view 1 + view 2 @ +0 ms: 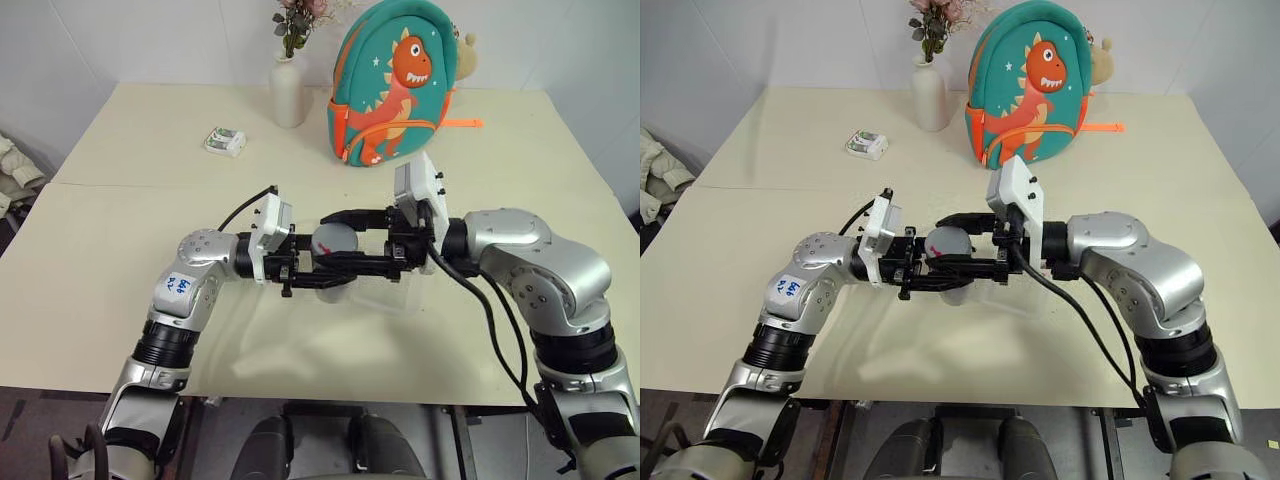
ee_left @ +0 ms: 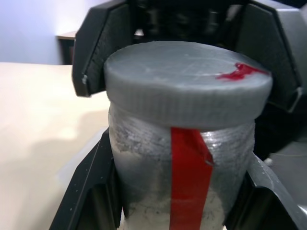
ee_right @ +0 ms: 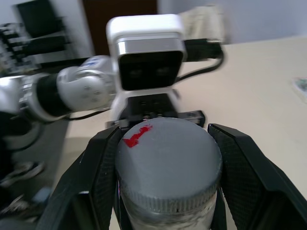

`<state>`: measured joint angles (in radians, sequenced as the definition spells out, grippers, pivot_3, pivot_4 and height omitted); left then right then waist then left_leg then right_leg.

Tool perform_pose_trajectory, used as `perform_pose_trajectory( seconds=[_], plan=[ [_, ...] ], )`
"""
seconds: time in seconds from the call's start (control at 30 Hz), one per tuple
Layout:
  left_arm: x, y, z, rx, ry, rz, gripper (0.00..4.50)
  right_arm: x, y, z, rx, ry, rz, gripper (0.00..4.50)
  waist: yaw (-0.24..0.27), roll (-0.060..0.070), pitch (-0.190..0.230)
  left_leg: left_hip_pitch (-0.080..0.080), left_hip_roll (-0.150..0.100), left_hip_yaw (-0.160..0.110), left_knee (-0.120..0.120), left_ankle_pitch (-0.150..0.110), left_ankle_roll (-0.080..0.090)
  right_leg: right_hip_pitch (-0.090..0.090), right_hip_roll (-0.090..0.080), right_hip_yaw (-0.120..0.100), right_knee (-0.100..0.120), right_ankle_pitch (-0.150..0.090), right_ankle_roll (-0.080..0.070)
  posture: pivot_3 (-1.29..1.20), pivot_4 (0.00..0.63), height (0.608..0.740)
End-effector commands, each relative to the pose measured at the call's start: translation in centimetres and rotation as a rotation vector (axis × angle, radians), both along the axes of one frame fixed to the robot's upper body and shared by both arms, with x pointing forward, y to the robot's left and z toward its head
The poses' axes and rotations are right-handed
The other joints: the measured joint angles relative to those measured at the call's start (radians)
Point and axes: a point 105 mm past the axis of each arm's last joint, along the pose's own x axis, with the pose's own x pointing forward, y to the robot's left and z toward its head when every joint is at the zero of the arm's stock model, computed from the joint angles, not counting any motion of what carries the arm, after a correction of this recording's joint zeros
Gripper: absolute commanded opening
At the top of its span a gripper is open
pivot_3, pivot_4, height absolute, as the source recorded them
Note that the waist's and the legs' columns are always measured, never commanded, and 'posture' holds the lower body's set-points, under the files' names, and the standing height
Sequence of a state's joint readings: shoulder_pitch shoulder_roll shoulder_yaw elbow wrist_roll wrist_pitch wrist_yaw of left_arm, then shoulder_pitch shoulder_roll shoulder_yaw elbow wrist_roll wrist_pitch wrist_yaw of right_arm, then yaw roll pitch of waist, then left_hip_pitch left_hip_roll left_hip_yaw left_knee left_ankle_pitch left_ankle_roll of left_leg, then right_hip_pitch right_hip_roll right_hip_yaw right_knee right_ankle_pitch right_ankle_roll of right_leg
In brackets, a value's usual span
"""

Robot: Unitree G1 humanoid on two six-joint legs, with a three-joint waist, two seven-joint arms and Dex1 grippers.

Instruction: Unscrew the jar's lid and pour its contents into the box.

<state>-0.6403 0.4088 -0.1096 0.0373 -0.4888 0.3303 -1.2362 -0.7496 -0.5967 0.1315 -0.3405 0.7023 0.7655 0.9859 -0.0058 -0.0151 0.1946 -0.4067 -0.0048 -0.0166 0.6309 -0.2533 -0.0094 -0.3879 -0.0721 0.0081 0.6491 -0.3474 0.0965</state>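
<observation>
Cream table [image 1: 120, 290] under white walls, with white vase [image 1: 288, 92], dinosaur backpack [image 1: 392, 85] and small white packet [image 1: 225, 141] well back near the far edge. Jar [image 2: 184, 182] held up over the table's middle, upright between both arms, above and just beside the clear box [image 1: 390, 293]. Left gripper [image 1: 322, 272] closed on the jar's body, fingers clamped either side below the cap. Right gripper [image 3: 168, 179] closed on the lid [image 3: 165, 160], fingers pressed against the ribbed rim from opposite sides. Lid on, seated flat, marked with a red smear on top; red tape strip down the jar wall.

Judged light: small vessel, contents not clearly seen through the frosted wall. Wall probably stiff plastic or glass, smooth and likely slippery, so best held firmly round the middle as now. Ribbed lid edge gives the better purchase for twisting; grip there, not on the flat top. Risk of the jar turning within the lower grip if the thread is tight. For pouring, tilt slowly over the box; beans likely to bounce on hard plastic.
</observation>
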Motion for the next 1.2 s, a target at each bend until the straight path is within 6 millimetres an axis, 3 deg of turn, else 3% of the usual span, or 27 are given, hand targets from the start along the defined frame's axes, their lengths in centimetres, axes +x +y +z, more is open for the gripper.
perform_pose_trajectory(
  seconds=[0.03, 0.33, 0.53, 0.87, 1.2],
  plan=[
    [0.0, 1.4, 1.3, -0.024, -0.02, 0.001, 2.08, -0.6, -0.3, 0.7, -0.023, -0.051, 0.087, 2.56, 0.0, 0.0, 0.0, 0.0, 0.0, 0.0, 0.0, 0.0, 0.0, 0.0, 0.0, 0.0, 0.0, 0.0, 0.0, 0.0, 0.15, 0.74],
    [-0.1, 1.4, 1.3, -0.028, -0.029, 0.004, 2.08, 0.1, -0.4, 1.0, 0.0, -0.049, 0.098, 2.56, 0.002, 0.0, 0.0, 0.0, 0.0, 0.0, 0.0, 0.0, 0.0, 0.0, -0.001, 0.001, 0.001, 0.0, 0.0, 0.0, 0.15, 0.74],
    [0.0, 1.4, 1.5, -0.04, -0.042, 0.013, 2.08, -0.3, -0.3, 0.9, 0.012, -0.029, 0.094, 4.47, 0.002, 0.0, 0.0, 0.0, 0.0, 0.0, 0.001, 0.0, -0.001, -0.001, -0.001, 0.001, 0.002, 0.0, 0.0, 0.0, 0.15, 0.74],
    [0.9, 1.7, 1.0, -0.066, -0.055, 0.105, 2.08, 1.2, -0.7, 3.9, 0.209, -0.05, -0.104, 4.47, 0.001, 0.0, 0.0, 0.0, 0.0, 0.0, 0.001, 0.001, -0.001, -0.002, -0.001, 0.001, 0.004, 0.0, 0.0, 0.0, 0.15, 0.74],
    [1.5, 0.7, 1.1, -0.087, -0.058, 0.141, 2.08, 0.9, 1.5, 2.3, 0.164, -0.015, -0.129, 4.47, 0.001, 0.0, 0.0, 0.0, 0.0, 0.0, 0.001, 0.001, -0.001, -0.002, -0.001, 0.003, 0.004, 0.0, 0.0, 0.0, 0.15, 0.74]
  ],
)
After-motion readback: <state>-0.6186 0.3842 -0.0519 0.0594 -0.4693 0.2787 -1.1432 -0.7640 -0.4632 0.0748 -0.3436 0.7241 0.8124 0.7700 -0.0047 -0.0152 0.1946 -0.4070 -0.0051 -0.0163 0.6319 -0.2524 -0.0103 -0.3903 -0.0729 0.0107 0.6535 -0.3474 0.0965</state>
